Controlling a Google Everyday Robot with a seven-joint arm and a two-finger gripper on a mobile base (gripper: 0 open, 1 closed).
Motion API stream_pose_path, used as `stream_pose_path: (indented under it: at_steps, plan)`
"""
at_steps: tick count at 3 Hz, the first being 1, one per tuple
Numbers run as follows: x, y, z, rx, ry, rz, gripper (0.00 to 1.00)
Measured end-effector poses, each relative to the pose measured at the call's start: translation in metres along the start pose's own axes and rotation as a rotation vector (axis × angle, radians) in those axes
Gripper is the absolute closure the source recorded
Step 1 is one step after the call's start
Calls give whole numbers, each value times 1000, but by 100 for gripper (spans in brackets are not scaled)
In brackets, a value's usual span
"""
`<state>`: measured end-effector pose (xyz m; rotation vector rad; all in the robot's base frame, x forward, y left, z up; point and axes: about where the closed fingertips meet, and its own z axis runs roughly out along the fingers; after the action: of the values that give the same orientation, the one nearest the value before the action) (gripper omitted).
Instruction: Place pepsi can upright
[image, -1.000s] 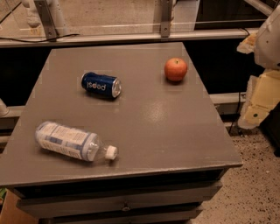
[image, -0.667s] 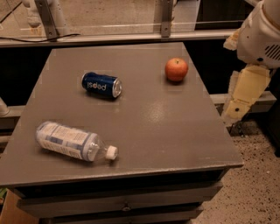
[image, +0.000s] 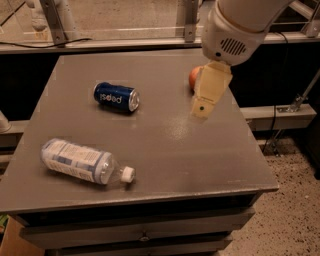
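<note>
The pepsi can lies on its side on the grey table, left of the middle, its silver end facing right. It is dark blue with white lettering. My gripper hangs from the white arm above the table's right part, well to the right of the can and apart from it. It holds nothing that I can see.
A clear plastic water bottle with a white cap lies on its side near the front left. An orange-red fruit sits at the right, partly hidden behind the gripper. A metal rail runs behind the table.
The arm has swung in from the right edge to over the table's right part and now covers part of the fruit. The can and the bottle have not moved.
</note>
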<state>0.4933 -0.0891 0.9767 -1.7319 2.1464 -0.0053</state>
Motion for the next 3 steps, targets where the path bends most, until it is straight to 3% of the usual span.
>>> stream_pose_path:
  at_steps: [1, 2, 3]
  plan:
    - [-44, -2, 26, -31, -59, 26, 0]
    - [-45, -2, 27, -31, -61, 29, 0]
    - [-71, -13, 45, -20, -110, 35, 0]
